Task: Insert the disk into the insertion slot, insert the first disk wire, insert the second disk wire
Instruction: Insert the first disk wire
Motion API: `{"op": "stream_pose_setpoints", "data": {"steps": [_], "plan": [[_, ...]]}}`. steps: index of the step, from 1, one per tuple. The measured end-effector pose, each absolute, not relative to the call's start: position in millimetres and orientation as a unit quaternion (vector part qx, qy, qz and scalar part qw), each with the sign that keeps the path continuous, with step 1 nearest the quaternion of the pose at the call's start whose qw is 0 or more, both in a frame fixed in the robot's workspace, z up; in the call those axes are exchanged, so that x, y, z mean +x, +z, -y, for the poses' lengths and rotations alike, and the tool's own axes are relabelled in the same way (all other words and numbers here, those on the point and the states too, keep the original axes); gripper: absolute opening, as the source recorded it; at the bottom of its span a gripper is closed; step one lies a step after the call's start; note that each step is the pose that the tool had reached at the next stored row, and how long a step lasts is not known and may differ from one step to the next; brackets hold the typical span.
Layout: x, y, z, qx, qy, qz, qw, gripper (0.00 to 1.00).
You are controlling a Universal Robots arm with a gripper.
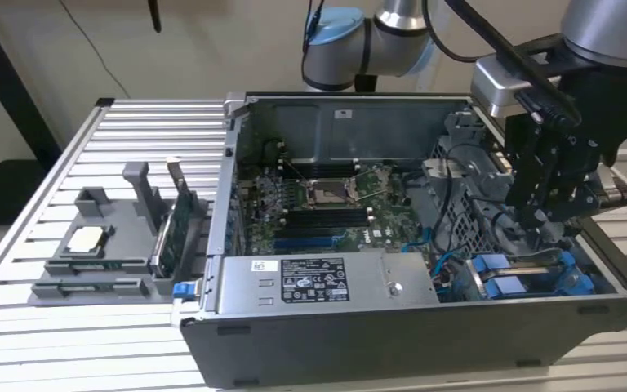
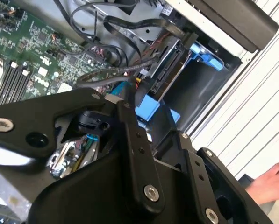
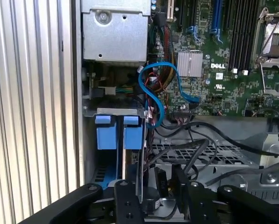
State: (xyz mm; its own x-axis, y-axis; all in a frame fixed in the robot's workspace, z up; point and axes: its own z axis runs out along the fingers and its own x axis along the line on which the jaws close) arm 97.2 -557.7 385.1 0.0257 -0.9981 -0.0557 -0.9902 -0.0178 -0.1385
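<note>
The disk sits edge-on inside the insertion slot, its blue carrier at the open end. In the exterior view the slot's blue fittings lie at the case's near right corner, with my gripper just above them. Both wrist views show the gripper closing on a small black connector. A blue disk wire loops from the motherboard down toward it. A flat black wire runs to the disk's back edge.
The open computer case lies on a slatted table. A labelled grey power-supply box sits left of the slot. Loose black cables cross the bay. A grey fixture holds parts at the exterior view's left. A hand is near the case.
</note>
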Motion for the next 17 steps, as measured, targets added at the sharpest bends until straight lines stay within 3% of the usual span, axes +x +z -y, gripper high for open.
{"op": "stream_pose_setpoints", "data": {"steps": [1,2,14,16,17], "plan": [[97.2,384.9,557.3,-0.713,-0.03,-0.697,0.07,0.38],[97.2,384.7,557.0,-0.713,-0.031,-0.697,0.071,0.31],[97.3,381.3,554.7,-0.713,-0.038,-0.695,0.084,0.31],[97.3,380.9,554.7,-0.712,-0.039,-0.695,0.085,0.29],[97.2,380.8,554.7,-0.712,-0.04,-0.695,0.086,0.22]]}}
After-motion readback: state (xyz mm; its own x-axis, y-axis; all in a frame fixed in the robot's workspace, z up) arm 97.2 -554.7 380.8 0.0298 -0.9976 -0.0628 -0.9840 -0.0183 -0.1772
